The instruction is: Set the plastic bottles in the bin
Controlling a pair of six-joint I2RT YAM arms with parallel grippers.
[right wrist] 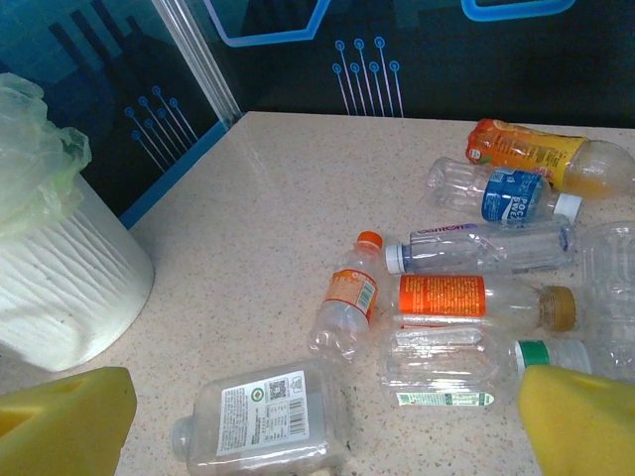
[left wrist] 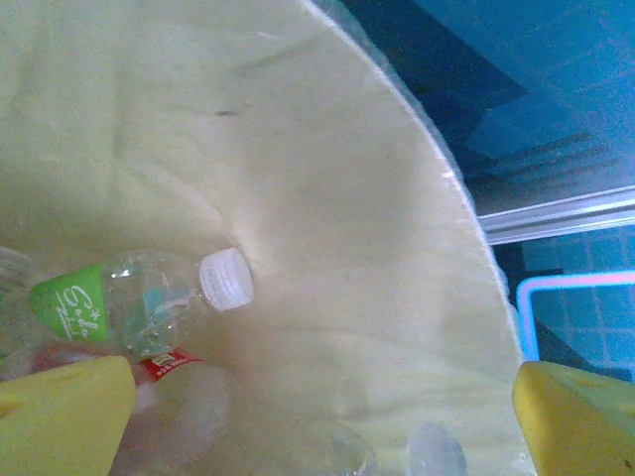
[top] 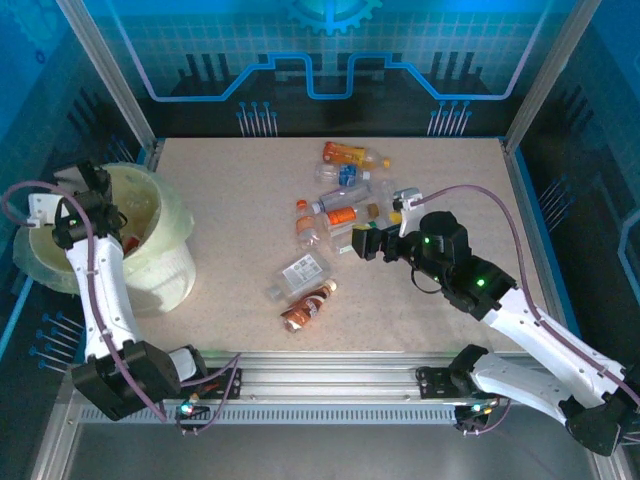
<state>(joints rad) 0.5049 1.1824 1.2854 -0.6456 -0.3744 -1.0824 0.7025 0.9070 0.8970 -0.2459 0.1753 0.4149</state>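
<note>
The pale cream bin (top: 160,255) stands at the table's left, lined with a thin clear bag. My left gripper (top: 100,205) hangs open over its mouth, nothing between its yellow fingers (left wrist: 60,421). Inside the bin (left wrist: 327,178) lie a green-labelled bottle with a white cap (left wrist: 149,293) and a red-labelled one (left wrist: 164,369). Several plastic bottles (top: 340,195) lie scattered mid-table. My right gripper (top: 364,242) hovers open just right of them. In the right wrist view a flat white-labelled bottle (right wrist: 263,416) lies under the open gripper (right wrist: 322,451), with an orange-capped bottle (right wrist: 347,302) beyond.
A brown-labelled bottle (top: 307,305) and the white-labelled one (top: 300,272) lie nearest the front edge. An orange bottle (top: 345,153) sits farthest back. Blue panels and metal posts (top: 110,75) wall the table. The bin's ribbed wall (right wrist: 60,288) shows at the left of the right wrist view.
</note>
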